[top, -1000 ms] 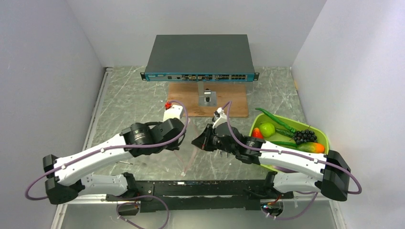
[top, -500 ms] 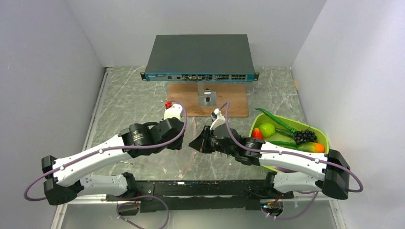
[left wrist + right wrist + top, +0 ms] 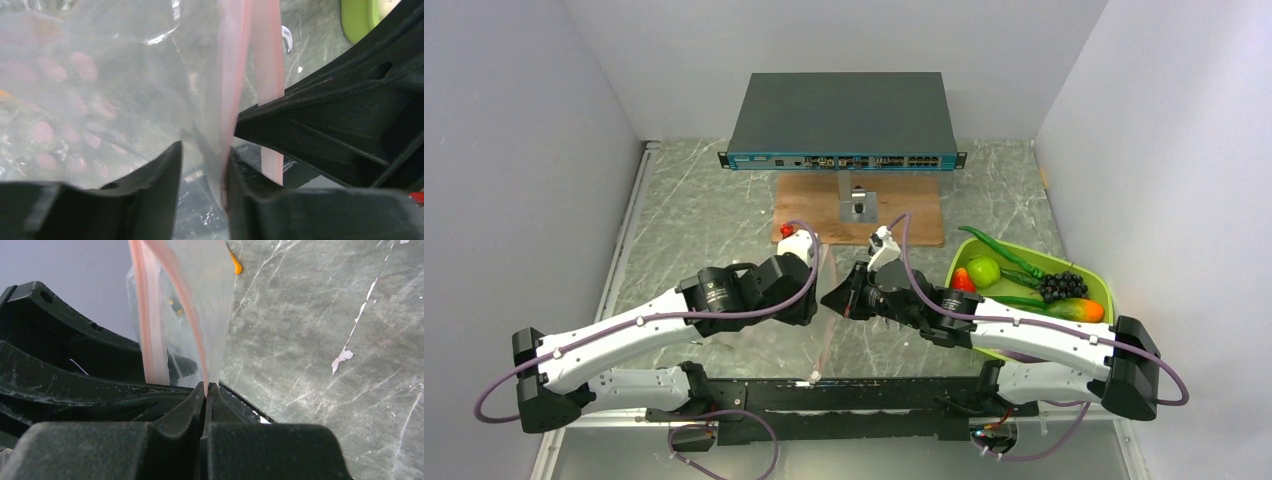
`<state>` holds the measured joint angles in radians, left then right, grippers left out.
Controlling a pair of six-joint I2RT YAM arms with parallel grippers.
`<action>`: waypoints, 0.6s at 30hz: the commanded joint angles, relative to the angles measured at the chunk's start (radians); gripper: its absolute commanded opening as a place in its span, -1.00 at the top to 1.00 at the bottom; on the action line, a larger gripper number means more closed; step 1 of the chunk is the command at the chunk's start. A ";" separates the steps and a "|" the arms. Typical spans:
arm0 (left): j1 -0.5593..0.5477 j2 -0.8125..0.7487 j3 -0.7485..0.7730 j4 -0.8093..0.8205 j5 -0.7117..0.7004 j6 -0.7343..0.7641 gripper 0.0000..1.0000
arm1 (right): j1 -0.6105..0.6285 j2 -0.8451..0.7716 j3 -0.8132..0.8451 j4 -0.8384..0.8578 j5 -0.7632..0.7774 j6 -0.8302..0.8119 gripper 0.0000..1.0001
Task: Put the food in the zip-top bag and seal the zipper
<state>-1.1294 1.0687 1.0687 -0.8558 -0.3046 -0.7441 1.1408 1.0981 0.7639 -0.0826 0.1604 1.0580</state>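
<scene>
The clear zip-top bag hangs between my two grippers over the middle of the table. My right gripper is shut on its pinkish-red zipper strip. My left gripper faces it closely. Its jaws stand slightly apart with the zipper strip and bag film between them, the strip against the right finger. Blurred pink shapes show through the film. A strawberry, green apple, green beans, black grapes and mango lie in the tray. In the top view the grippers meet, left and right.
The lime-green tray sits at the right, under my right arm. A dark network switch stands at the back, with a wooden board and a small metal fixture in front of it. Grey walls close in both sides.
My left gripper has opened slightly, still up against the bag and the right gripper. The right gripper has barely moved and keeps its hold. The bag's lower end now hangs nearer the front edge.
</scene>
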 commanded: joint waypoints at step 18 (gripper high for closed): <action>-0.003 -0.098 0.072 -0.272 -0.202 -0.075 1.00 | 0.005 0.001 0.009 -0.332 0.369 -0.176 1.00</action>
<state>-1.1343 1.0134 1.1645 -1.0931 -0.4706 -0.7914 1.1557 1.1378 0.7734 -0.3302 0.4549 0.9840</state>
